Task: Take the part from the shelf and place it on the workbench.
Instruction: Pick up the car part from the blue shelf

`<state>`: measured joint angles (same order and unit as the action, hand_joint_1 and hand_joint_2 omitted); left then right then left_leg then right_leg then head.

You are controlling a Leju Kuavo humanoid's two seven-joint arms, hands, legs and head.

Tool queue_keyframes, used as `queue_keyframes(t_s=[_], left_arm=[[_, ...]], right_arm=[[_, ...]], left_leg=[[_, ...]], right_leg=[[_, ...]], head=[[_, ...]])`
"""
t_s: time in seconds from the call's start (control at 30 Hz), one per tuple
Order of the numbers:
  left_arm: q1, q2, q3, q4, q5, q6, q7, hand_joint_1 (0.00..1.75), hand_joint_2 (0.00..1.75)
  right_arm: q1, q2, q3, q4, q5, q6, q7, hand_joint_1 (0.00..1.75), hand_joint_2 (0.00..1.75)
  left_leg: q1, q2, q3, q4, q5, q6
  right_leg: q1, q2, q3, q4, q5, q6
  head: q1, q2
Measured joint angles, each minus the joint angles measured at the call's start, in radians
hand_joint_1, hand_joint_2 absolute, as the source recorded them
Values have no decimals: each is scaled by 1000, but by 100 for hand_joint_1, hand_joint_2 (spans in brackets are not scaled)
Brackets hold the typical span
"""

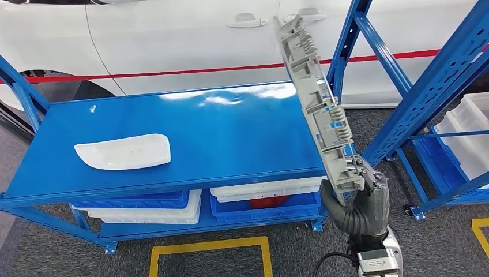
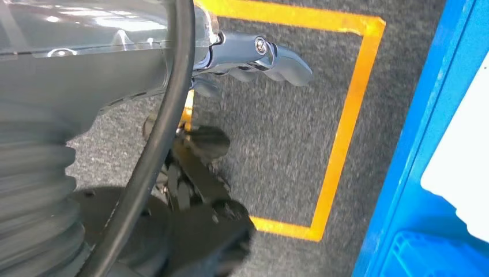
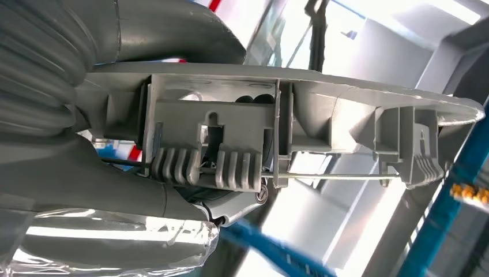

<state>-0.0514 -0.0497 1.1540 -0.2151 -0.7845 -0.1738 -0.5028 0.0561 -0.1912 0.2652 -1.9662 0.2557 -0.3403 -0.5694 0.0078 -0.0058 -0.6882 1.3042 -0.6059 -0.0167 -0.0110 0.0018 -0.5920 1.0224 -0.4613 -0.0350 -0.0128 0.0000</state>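
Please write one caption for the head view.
Right robot hand holds a long grey part upright beside the blue workbench.

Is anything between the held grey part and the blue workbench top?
Nothing visible. The right hand holds the grey part upright at the blue workbench edge; the white cover lies far off to the side.

Grey part held in the right hand

The ribbed grey part [image 3: 271, 138] is gripped by the right hand [image 3: 86, 173]; blue shelf beams [image 3: 444, 213] are seen behind.
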Motion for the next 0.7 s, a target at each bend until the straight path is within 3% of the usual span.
queue_keyframes(t_s=[0.03,0.1,0.17,0.27,0.33,0.43,0.47,0.5,0.53,0.63,0.7], left_arm=[[0,1,0,0,-2,0,0,0,175],[0,4,0,0,-7,0,0,0,175],[-1,8,0,0,-11,-1,-1,0,175],[-2,11,0,0,-12,-2,-2,0,175],[-2,11,0,0,-12,-2,-2,0,175],[-2,11,0,0,-12,-2,-2,0,175],[-2,11,0,0,-12,-2,-2,0,175],[-2,11,0,0,-12,-2,-2,0,175],[-2,11,0,0,-12,-2,-2,0,175],[-2,11,0,0,-12,-2,-2,0,175],[-3,11,0,0,-13,0,-1,0,175]], right_arm=[[-1,2,0,0,-25,36,-2,175,175],[-6,3,-3,0,-67,102,-9,175,175],[-12,4,-6,0,-87,138,-16,175,175],[-19,4,-8,0,-92,149,-22,175,175],[-21,4,-12,0,-93,150,-22,175,175],[-23,5,-17,0,-93,150,-22,175,175],[-23,5,-17,0,-93,151,-23,175,175],[-23,5,-17,1,-93,151,-23,175,175],[-22,5,-18,2,-94,151,-22,175,175],[-25,5,-18,3,-106,171,-22,175,175],[-29,5,-18,4,-128,210,-22,175,175]], left_leg=[[-1,0,11,-25,23,5],[-7,0,76,-162,92,22],[-14,3,125,-268,128,38],[-17,5,135,-297,138,46],[-11,7,144,-317,151,54],[-7,9,146,-327,159,60],[-7,9,145,-326,158,59],[-6,8,145,-324,157,58],[-5,8,145,-322,155,56],[-2,4,143,-304,143,42],[-5,4,138,-295,136,30]], right_leg=[[3,-1,1,1,0,-1],[9,-2,2,1,-1,-1],[12,-2,1,1,0,2],[12,-4,1,-2,2,16],[13,-3,-7,19,-17,26],[7,-1,-81,182,-108,37],[3,-1,-108,238,-129,41],[-1,-2,-121,265,-130,44],[-5,-2,-115,252,-111,48],[-13,-3,-25,67,-21,51],[-12,0,1,7,-8,43]], head=[[0,0],[1,0],[1,0],[0,0],[2,0],[5,0],[6,0],[5,0],[5,0],[6,0],[6,0]])
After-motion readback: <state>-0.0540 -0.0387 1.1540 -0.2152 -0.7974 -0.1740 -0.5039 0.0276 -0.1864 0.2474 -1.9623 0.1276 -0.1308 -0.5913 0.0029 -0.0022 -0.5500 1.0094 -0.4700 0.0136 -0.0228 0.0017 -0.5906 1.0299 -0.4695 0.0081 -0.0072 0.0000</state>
